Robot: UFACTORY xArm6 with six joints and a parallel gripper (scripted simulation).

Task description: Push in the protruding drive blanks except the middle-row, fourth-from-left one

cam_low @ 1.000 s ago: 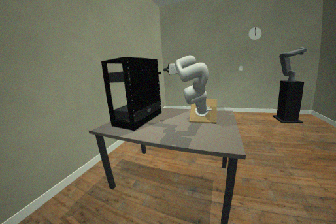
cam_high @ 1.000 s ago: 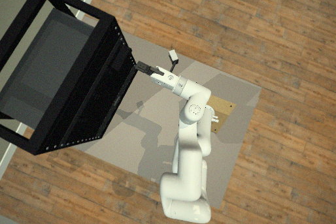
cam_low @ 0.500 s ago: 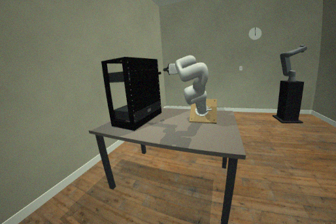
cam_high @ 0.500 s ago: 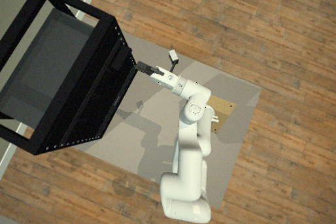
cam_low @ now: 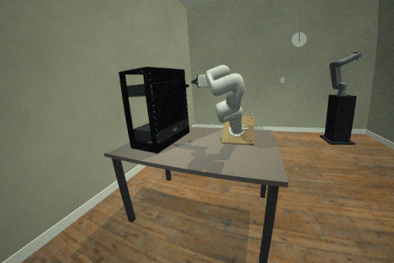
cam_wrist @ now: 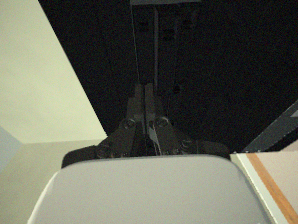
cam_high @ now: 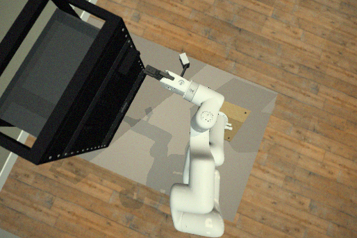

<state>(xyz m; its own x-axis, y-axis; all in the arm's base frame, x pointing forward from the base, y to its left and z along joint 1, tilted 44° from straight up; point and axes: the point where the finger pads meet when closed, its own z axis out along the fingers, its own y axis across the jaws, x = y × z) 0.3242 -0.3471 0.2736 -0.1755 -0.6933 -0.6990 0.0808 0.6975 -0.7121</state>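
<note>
The black rack [cam_high: 66, 85] stands on the table at the left; it also shows in the exterior view [cam_low: 155, 106]. The storage chassis front [cam_high: 130, 61] sits high on the rack's face, very dark, so single drive blanks are hard to tell apart. My gripper [cam_high: 146, 70] is shut and empty, its fingertips at the chassis front near the rack's right post. In the wrist view the closed fingers point straight at the dark front, with faint vertical seams of blanks [cam_wrist: 155, 45] just beyond. I cannot tell whether the tips touch it.
The arm's base stands on a wooden plate [cam_low: 238, 130] on the grey table [cam_low: 215, 156]. A second arm on a black pedestal [cam_low: 339, 118] stands far off at the right wall. The rack's near post [cam_high: 114, 85] runs close beside my gripper.
</note>
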